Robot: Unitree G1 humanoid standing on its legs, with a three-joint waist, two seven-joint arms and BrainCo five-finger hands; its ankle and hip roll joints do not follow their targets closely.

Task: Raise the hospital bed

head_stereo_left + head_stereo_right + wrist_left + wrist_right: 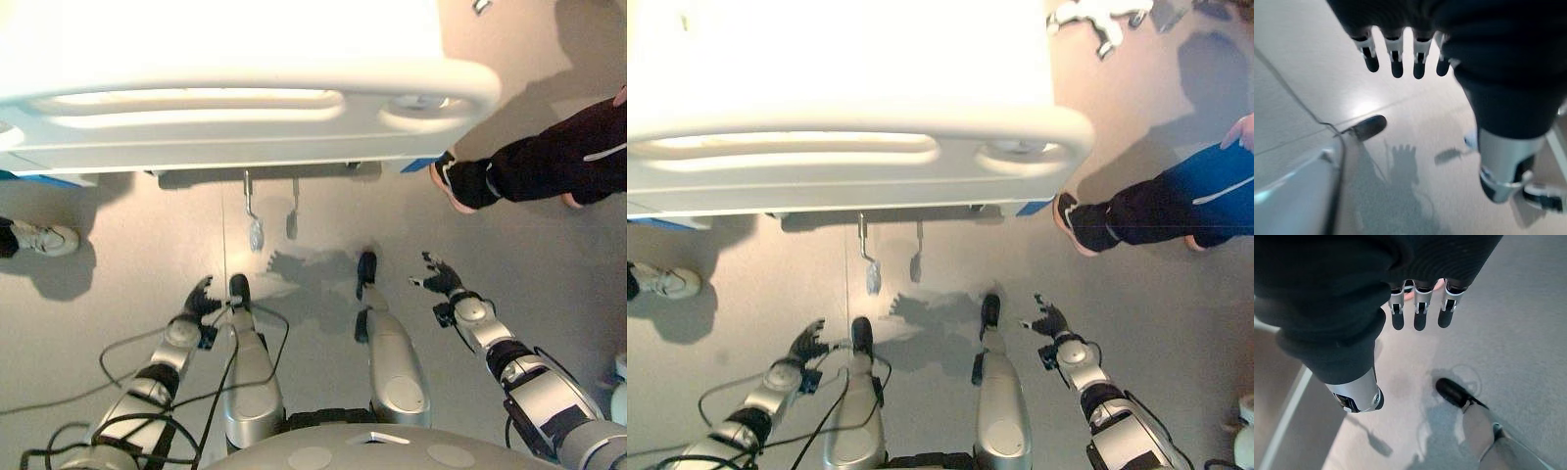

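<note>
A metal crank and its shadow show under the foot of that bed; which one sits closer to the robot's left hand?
The crank, hanging lower with the shiny handle end. It is on the side of the left robot hand; the crank's dark shadow beside it lies further toward the right.

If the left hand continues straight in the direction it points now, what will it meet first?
Probably the crank handle hanging under the hospital bed's footboard. The left hand, fingers open, points forward and slightly inward over bare floor. Depth is unclear, so it might pass beneath the handle.

The hospital bed [225,108] is cut off at the top and left edges, its crank handle and the handle's shadow perhaps too small to tell apart.
</note>
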